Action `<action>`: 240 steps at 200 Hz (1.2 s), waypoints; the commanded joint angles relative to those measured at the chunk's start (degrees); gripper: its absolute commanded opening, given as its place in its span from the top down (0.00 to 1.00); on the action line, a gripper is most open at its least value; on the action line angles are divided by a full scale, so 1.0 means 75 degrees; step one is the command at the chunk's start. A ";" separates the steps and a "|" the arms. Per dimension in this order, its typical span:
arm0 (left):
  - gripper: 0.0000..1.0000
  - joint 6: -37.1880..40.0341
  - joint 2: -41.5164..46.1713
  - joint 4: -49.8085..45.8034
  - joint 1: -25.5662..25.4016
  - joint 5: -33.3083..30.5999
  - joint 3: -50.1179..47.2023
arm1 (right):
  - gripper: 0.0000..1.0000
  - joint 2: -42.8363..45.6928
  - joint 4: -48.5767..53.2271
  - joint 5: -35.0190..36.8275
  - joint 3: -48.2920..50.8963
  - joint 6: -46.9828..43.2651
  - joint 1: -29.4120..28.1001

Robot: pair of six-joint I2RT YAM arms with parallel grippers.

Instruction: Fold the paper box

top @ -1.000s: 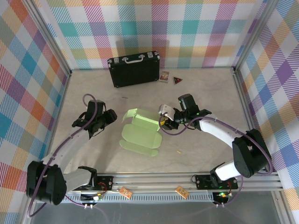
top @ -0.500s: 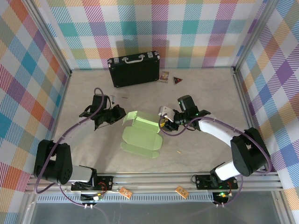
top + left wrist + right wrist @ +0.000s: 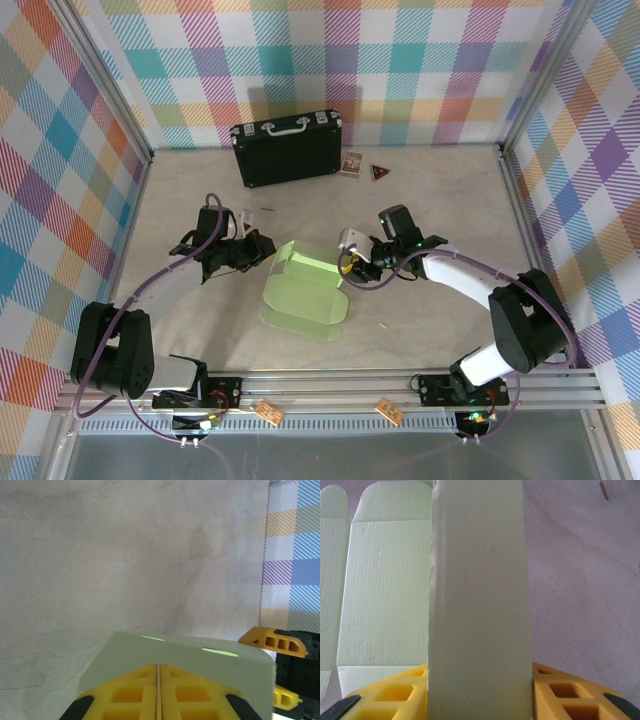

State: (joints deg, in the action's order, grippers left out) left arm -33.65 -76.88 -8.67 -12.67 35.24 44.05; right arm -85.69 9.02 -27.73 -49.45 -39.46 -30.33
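The paper box [image 3: 305, 290] is pale green card, part folded, in the middle of the table. Its flat panels [image 3: 385, 590] lie on the table and one narrow panel [image 3: 477, 580] stands upright. My right gripper [image 3: 350, 262] is part open around that upright panel, a yellow finger [image 3: 395, 692] on each side of it [image 3: 480, 669]. My left gripper [image 3: 262, 250] is at the box's left end. Its yellow fingers [image 3: 130, 695] are shut together [image 3: 158, 672], their tips against a raised pale panel [image 3: 210, 665]. I see no card between them. The right gripper's fingers [image 3: 272, 641] show beyond that panel.
A black case [image 3: 288, 148] with a metal handle lies at the back wall. A small card [image 3: 351, 163] and a dark triangular piece [image 3: 379, 172] lie to its right. A short stick [image 3: 383, 325] lies near the box. Plaid walls close in three sides.
My left arm has swung right up to the box's left end and its jaws have shut. The box's left side now stands more upright. The right gripper has stayed part open around the upright panel.
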 commanded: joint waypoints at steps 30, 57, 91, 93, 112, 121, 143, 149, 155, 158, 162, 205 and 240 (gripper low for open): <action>0.88 -0.0136 -0.0038 0.0104 -0.0161 0.0723 -0.0003 | 0.58 -0.0164 -0.0159 -0.0286 -0.0051 0.0023 0.0036; 0.87 -0.0126 -0.0185 0.0046 -0.0290 0.0642 0.0087 | 0.58 -0.0185 -0.0149 -0.0276 -0.0074 0.0023 0.0036; 0.84 0.0031 0.0218 -0.0681 -0.0315 -0.0573 0.0141 | 0.58 -0.0194 -0.0150 -0.0126 -0.0075 0.0069 0.0036; 0.83 0.0042 0.0251 -0.0716 -0.0315 -0.0644 0.0130 | 0.58 -0.0189 -0.0163 -0.0133 -0.0075 0.0073 0.0036; 0.80 0.0080 0.0640 -0.1028 -0.0315 -0.1541 -0.0070 | 0.58 -0.0156 -0.0209 -0.0163 -0.0063 0.0105 0.0036; 0.78 0.0084 0.0867 -0.1199 -0.0303 -0.1910 -0.0249 | 0.58 -0.0140 -0.0229 -0.0179 -0.0055 0.0127 0.0036; 0.77 0.0186 0.1060 -0.0762 -0.0299 -0.1817 -0.0640 | 0.58 -0.0106 -0.0230 -0.0192 -0.0061 0.0110 0.0036; 0.77 0.0186 0.0998 -0.0706 -0.0303 -0.1738 -0.0677 | 0.58 -0.0107 -0.0221 -0.0204 -0.0072 0.0106 0.0036; 0.77 0.0186 0.0906 -0.0621 -0.0300 -0.1629 -0.0677 | 0.58 -0.0111 -0.0209 -0.0232 -0.0083 0.0105 0.0036; 0.77 0.0187 0.0868 -0.0555 -0.0303 -0.1541 -0.0682 | 0.58 -0.0114 -0.0225 -0.0246 -0.0081 0.0114 0.0036; 0.77 0.0206 0.0799 -0.0469 -0.0301 -0.1421 -0.0702 | 0.58 -0.0108 -0.0228 -0.0268 -0.0086 0.0106 0.0036; 0.73 0.0653 0.0501 0.0366 -0.0356 -0.1051 -0.0714 | 0.58 -0.0129 -0.0183 -0.0296 -0.0107 0.0111 0.0036; 0.72 0.1228 0.0436 0.0421 -0.0595 -0.1055 -0.0533 | 0.58 -0.0092 -0.0189 -0.0286 -0.0081 0.0094 0.0033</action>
State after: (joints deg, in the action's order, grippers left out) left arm -28.91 -73.14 -7.68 -15.40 26.35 38.54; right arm -86.65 8.58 -27.70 -49.45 -39.22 -30.33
